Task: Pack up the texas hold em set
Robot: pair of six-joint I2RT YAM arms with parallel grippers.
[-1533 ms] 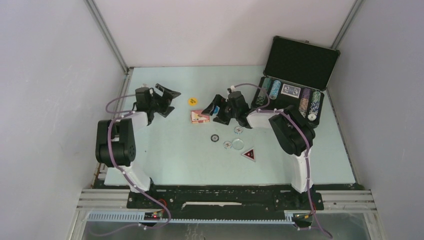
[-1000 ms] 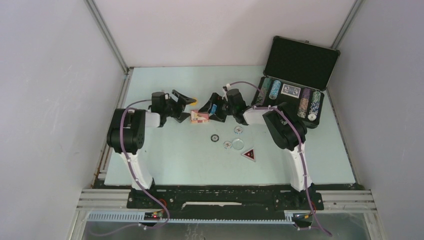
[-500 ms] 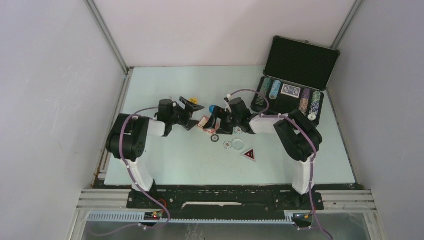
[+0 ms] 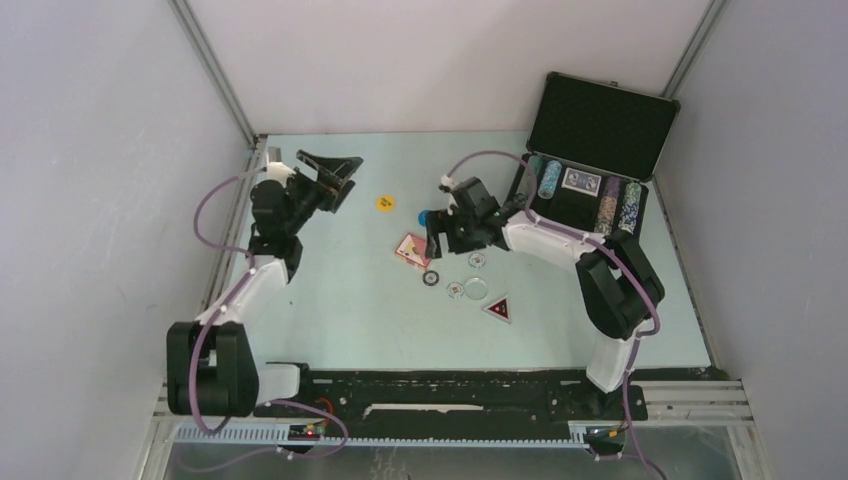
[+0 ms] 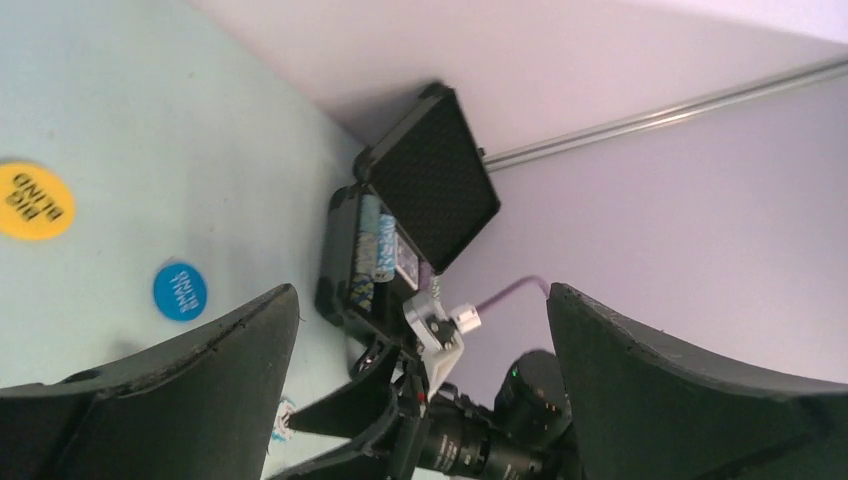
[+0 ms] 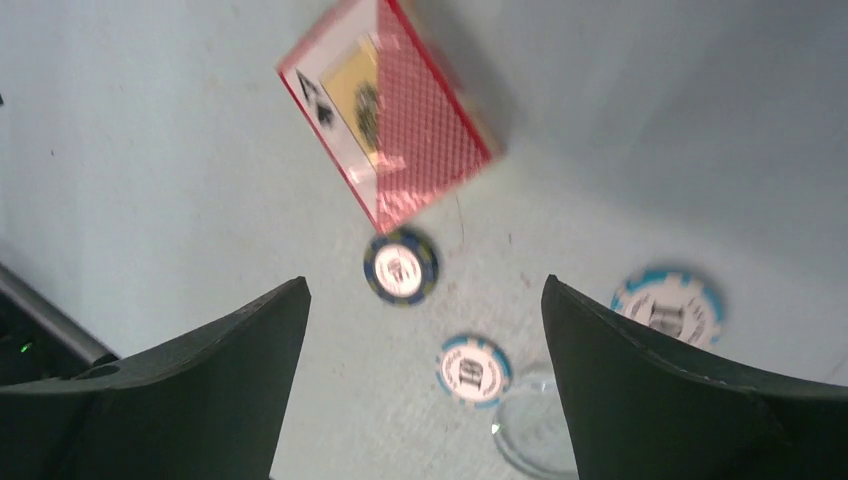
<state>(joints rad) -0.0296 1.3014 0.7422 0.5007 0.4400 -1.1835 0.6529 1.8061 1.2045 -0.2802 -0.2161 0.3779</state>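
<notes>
Right gripper [image 6: 422,288]: jaws spread wide with nothing between them. It sits low over the table [image 4: 330,300], pointing down at the loose pieces.
Card deck [image 6: 390,110]: a red-backed box with an ace of spades on its face, blurred in the right wrist view. It is on the table just beyond the right fingertips, outside the briefcase.
Dark chip [image 6: 400,267]: blue-black with a white centre, just beside the deck's near corner, and seen in the gap between the right jaws.
Pale blue chips: two lie flat. One [image 6: 473,370] is close below the dark chip and the other [image 6: 668,307] is off by the right-hand finger.
Clear disc [image 6: 530,430]: transparent, just beside the first pale chip.
Triangular token [image 4: 498,308]: red and black, near the clear disc on the side towards the arm bases, not touching it.
Blue disc [image 5: 180,291]: reads SMALL BLIND and lies on the far side of the right gripper.
Yellow disc [image 5: 30,200]: reads BIG BLIND and lies alone on the table between the two grippers.
Left gripper [image 4: 343,182]: jaws wide apart and empty. It is raised over the far left of the table, well apart from the pieces.
Briefcase [image 4: 600,125]: black with silver trim, open at the far right corner, lid leaning back.
Chip rows [image 4: 550,178]: striped chips lying in the tray's left and right slots.
Second card deck [image 4: 581,181]: in the middle compartment, between the chip rows.
</notes>
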